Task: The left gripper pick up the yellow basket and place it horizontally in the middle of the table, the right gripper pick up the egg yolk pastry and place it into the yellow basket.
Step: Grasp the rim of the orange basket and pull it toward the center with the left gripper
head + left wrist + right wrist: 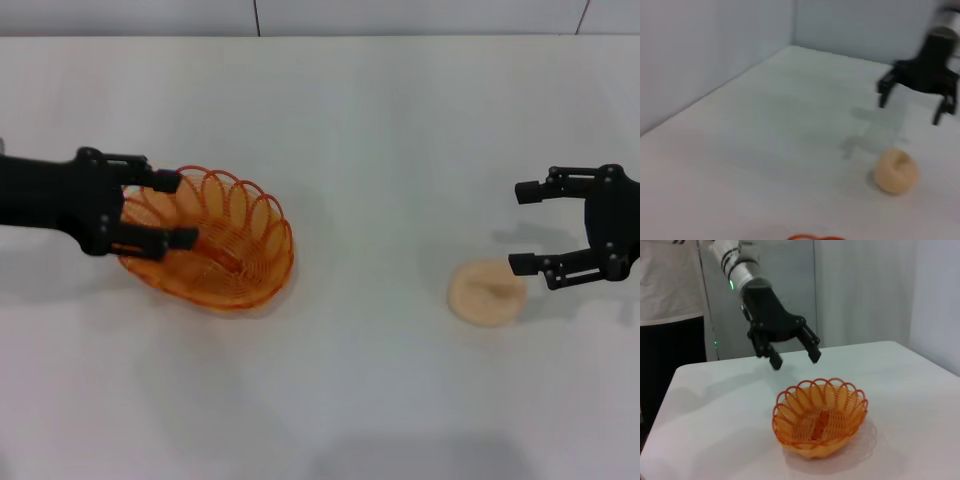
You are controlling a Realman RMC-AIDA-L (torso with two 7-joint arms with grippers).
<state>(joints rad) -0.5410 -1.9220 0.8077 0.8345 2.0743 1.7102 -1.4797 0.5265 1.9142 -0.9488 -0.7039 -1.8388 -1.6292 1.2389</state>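
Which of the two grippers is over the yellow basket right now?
The left gripper, open above the yellow basket at its left rim. The right gripper, also open, hovers beside the egg yolk pastry on the table.

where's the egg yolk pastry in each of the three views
Head view: the egg yolk pastry lies on the table right of centre, just beside the open right end effector.
Left wrist view: the pastry sits at lower right, the right end effector hanging above and beyond it.
Right wrist view: not in the picture.
Shared landmark: the yellow basket, central in the right wrist view, a sliver in the left wrist view.
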